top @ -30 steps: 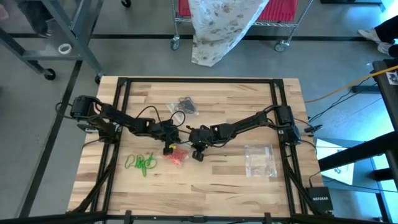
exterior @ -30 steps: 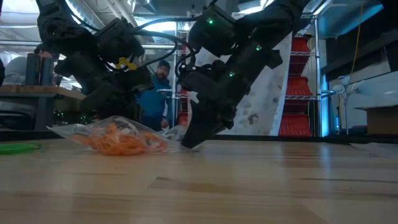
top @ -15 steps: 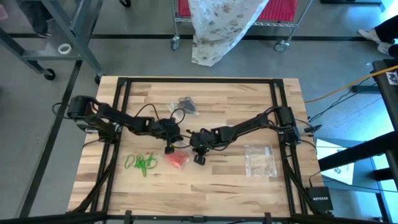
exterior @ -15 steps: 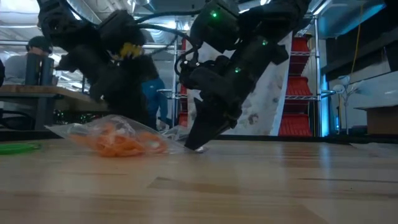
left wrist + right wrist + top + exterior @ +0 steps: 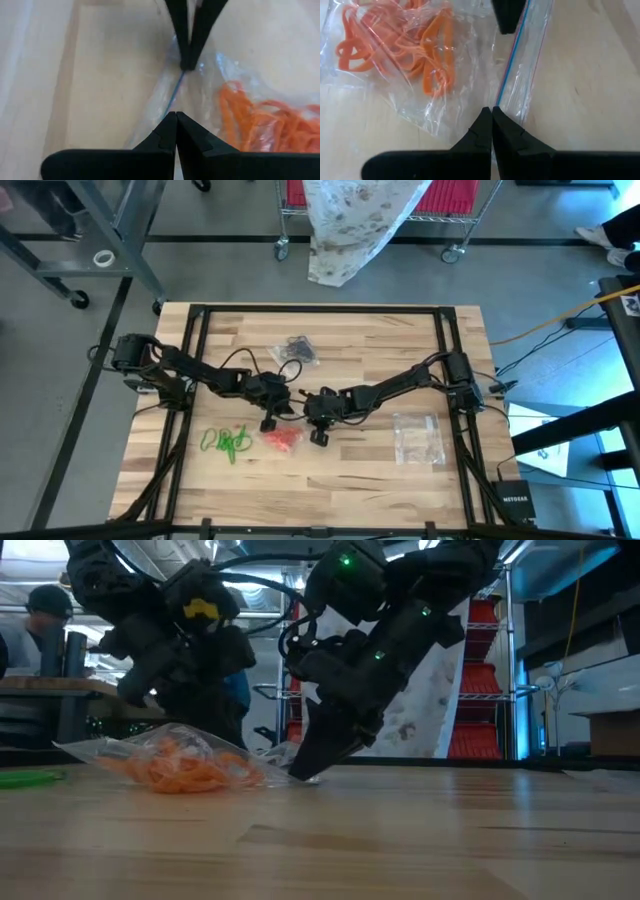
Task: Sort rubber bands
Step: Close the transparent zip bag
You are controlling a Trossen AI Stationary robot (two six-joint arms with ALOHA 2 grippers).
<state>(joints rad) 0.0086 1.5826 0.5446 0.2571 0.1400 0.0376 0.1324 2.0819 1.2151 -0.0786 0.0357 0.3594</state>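
Note:
A clear zip bag [image 5: 283, 438] filled with orange-red rubber bands [image 5: 410, 45] lies on the table between my two grippers. My left gripper [image 5: 176, 119] is shut just above one end of the bag's zip edge. My right gripper [image 5: 491, 112] is shut at the other end, and each shows at the top of the other's wrist view. A loose bunch of green bands [image 5: 226, 442] lies on the wood left of the bag. A small bag of black bands [image 5: 298, 350] lies toward the far edge. My left gripper is shut just above the bag's zip edge [image 5: 172, 97], coming slanting down from the table's left. The bag's body rests on the table. My right gripper pinches the same zip strip [image 5: 506, 87] farther along, slanting down from the right, with its fingertips [image 5: 305, 770] at the table top. The strip runs straight between the two grippers.
Another clear bag [image 5: 420, 438] lies flat on the right part of the table. Black cables trail along both arms. Bare wood [image 5: 330, 490] stretches along the near edge. A person [image 5: 45, 615] stands in the room behind.
My left gripper has turned at the wrist, and its yellow tag no longer shows from above. My right gripper has hardly moved. The orange bag has slid a little toward the near edge, and its left end has spread out farther left.

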